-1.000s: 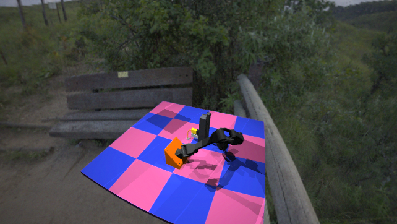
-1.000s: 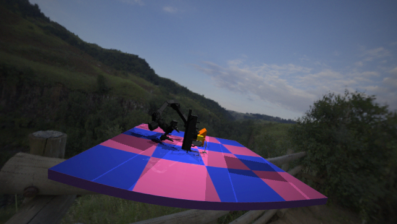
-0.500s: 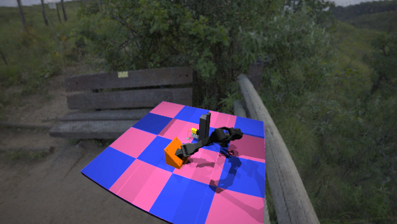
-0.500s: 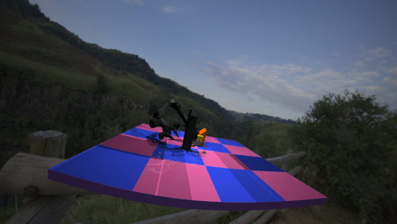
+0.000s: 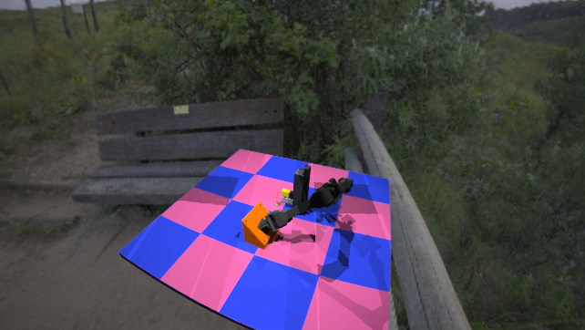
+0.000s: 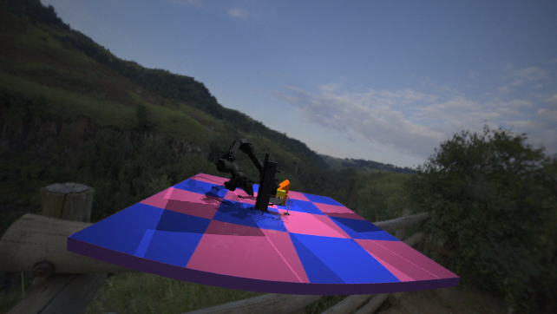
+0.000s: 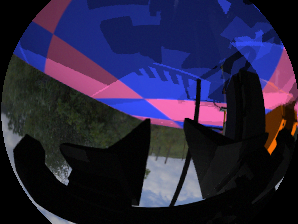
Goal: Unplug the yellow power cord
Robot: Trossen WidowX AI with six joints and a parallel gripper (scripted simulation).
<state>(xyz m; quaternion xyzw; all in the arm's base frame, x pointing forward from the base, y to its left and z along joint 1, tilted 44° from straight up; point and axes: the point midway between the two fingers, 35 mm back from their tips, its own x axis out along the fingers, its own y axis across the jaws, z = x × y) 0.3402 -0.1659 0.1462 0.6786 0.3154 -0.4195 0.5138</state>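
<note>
The tool (image 5: 269,223) is held partly closed away from the orange block (image 5: 256,225), and nothing is seen pinched between its jaws. The yellow plug (image 5: 286,193) sits behind it, seated in the upright black power strip (image 5: 301,184) on the worktop (image 5: 219,278), apparently untouched.

The table top (image 5: 200,269) is showing a smooth, matt pink-and-blue chequer. The arm (image 5: 319,198) is looking like matt black plastic, as is the power strip (image 5: 302,184). The orange box (image 5: 255,225) is appearing smooth and flat-coloured.
</note>
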